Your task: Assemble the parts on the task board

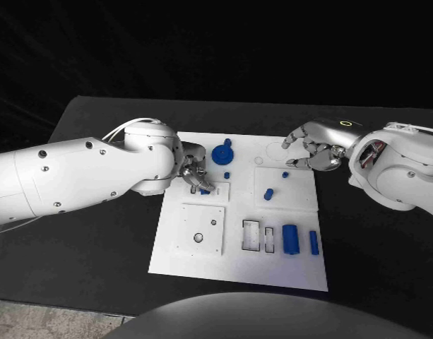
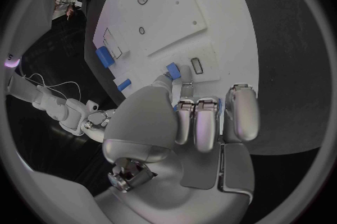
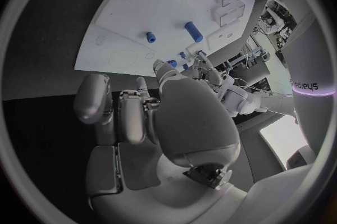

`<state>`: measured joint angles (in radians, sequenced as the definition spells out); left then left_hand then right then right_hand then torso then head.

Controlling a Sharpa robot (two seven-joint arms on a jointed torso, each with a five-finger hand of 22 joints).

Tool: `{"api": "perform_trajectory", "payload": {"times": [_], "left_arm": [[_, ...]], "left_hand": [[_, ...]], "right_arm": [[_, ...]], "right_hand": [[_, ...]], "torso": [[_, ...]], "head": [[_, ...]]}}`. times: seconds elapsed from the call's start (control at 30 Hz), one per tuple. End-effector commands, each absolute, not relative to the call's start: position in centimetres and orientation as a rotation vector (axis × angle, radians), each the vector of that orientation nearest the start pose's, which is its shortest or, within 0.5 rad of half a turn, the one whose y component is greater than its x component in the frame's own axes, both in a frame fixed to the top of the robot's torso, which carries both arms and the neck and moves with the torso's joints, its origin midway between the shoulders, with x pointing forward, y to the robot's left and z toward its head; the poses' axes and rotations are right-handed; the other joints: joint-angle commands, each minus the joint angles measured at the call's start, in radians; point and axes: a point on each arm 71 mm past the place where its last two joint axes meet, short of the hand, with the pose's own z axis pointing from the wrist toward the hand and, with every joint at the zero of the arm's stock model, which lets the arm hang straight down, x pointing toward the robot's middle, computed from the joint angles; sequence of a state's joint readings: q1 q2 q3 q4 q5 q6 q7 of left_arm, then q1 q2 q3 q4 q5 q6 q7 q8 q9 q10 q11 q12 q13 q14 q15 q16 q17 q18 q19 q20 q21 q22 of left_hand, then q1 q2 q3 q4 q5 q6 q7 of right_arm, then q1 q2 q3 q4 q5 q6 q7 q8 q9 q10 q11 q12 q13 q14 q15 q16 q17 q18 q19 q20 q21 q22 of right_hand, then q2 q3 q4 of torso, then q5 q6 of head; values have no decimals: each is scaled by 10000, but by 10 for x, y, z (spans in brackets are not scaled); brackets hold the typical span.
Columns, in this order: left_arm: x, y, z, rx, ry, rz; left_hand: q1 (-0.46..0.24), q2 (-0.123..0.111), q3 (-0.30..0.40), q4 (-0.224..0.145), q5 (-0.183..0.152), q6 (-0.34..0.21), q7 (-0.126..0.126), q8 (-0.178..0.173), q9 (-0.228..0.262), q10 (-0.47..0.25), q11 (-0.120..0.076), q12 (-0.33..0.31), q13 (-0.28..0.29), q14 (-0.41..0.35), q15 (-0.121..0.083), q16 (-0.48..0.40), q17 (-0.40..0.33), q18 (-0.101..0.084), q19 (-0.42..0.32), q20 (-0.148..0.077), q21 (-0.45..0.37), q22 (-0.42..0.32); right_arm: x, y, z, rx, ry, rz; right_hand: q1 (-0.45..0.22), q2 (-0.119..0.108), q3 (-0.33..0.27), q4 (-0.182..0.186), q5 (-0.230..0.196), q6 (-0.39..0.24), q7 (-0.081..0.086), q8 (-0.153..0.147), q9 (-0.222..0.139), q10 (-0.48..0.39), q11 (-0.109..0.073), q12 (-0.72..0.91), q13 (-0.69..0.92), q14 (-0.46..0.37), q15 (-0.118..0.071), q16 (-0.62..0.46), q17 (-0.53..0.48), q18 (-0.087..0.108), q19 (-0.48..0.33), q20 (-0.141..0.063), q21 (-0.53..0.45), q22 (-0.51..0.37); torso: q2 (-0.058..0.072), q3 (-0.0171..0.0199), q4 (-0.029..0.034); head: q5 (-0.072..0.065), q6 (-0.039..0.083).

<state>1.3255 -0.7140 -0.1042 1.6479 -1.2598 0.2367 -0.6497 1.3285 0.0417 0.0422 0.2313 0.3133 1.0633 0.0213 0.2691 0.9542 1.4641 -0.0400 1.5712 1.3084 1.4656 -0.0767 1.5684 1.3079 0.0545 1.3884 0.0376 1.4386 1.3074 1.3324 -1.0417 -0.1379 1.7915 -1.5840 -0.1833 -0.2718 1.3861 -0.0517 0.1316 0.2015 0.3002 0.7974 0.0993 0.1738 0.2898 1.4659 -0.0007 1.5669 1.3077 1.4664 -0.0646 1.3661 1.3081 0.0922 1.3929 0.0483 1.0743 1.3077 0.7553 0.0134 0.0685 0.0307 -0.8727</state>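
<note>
the flat white rectangular task board (image 1: 239, 272) lies mid-table, and assembly looks only partly done. a round blue gear-like part (image 1: 222, 155) stands at its far edge, a thick blue cylinder and a slimmer blue bar (image 1: 314, 242) lie loose near open slots, and a short blue peg (image 1: 268, 193) lies mid-board. the left hand (image 1: 194, 171) pinches a small blue piece (image 2: 172, 71) against the board. the right hand (image 1: 314, 152) hovers with curled fingers; whether it holds anything i cannot tell.
</note>
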Motion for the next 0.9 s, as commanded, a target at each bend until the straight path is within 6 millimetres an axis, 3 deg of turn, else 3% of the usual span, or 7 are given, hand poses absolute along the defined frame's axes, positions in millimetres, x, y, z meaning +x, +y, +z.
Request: {"api": "perform_trajectory", "payload": {"times": [0.03,0.17,0.23,0.3,0.47,0.7,0.9], "left_arm": [[457,128,-185,2596,22903,-2791],[457,126,-186,2587,22914,-2806],[458,126,-186,2584,22916,-2808],[458,125,-186,2558,22900,-2816],[459,125,-185,2448,22828,-2841],[461,126,-185,2252,22688,-2910],[461,125,-185,2192,22666,-2968]], "left_hand": [[-78,-1,67,18,-65,66,11,-26,11,1067,29,-4,2624,1052,8,24,2629,12,-44,-3,-46,888],[-166,-8,117,75,-301,85,22,-75,27,1067,38,-4,2624,1052,15,24,2629,11,-40,6,-54,897],[-269,-10,138,138,-689,109,33,-116,47,1067,48,-4,2624,1052,26,24,2629,15,-52,16,-74,893],[-541,-7,72,314,-1360,140,71,-176,78,1067,78,-4,2624,1052,51,24,2629,19,-65,37,-101,889],[-1429,107,-265,581,-2127,177,166,-290,116,1067,162,-4,2624,1052,115,24,2629,26,-82,88,-145,886],[-2858,460,-842,607,-2468,202,217,-472,196,1067,214,-4,2624,1052,170,24,2629,36,-79,154,-196,911],[-3280,595,-1079,612,-2538,239,225,-522,260,1067,225,-4,2624,1052,179,24,2629,34,-63,169,-206,940]], "right_arm": [[440,-222,-152,-3067,17551,4419],[440,-222,-152,-3060,17572,4410],[440,-222,-153,-3057,17580,4405],[440,-222,-153,-3048,17589,4401],[440,-223,-153,-3019,17617,4397],[440,-224,-153,-2985,17670,4382],[440,-223,-154,-2972,17726,4364]], "right_hand": [[95,14,6,-76,41,55,-3,-68,-8,1028,29,19,2614,412,18,-44,25,73,-56,-8,-56,1000],[99,15,13,-83,42,60,-2,-68,-12,1027,30,19,2613,407,19,-58,11,77,-63,-7,-77,994],[99,15,13,-83,42,60,-2,-68,-12,1027,30,19,2613,407,19,-58,11,77,-63,-7,-77,994],[99,15,13,-83,42,60,-2,-68,-12,1027,30,19,2613,407,19,-58,11,77,-63,-7,-77,994],[93,22,17,-81,43,62,2,-69,-16,990,32,-15,2583,397,20,-86,-22,88,-85,-6,-140,975],[83,28,20,-76,45,63,5,-70,-20,978,35,-25,2574,391,22,-102,-40,92,-95,-5,-167,967],[65,41,25,-66,52,66,9,-72,-26,969,39,-33,2567,388,25,-106,-41,96,-106,-2,-198,958]], "torso": [[-4,3,-1],[-3,0,0],[-3,0,0],[0,-1,-2],[6,-4,4],[13,-4,3],[6,-7,0]], "head": [[13,1],[-1,1],[-7,1],[-24,1],[-40,1],[-34,1],[-27,1]]}}
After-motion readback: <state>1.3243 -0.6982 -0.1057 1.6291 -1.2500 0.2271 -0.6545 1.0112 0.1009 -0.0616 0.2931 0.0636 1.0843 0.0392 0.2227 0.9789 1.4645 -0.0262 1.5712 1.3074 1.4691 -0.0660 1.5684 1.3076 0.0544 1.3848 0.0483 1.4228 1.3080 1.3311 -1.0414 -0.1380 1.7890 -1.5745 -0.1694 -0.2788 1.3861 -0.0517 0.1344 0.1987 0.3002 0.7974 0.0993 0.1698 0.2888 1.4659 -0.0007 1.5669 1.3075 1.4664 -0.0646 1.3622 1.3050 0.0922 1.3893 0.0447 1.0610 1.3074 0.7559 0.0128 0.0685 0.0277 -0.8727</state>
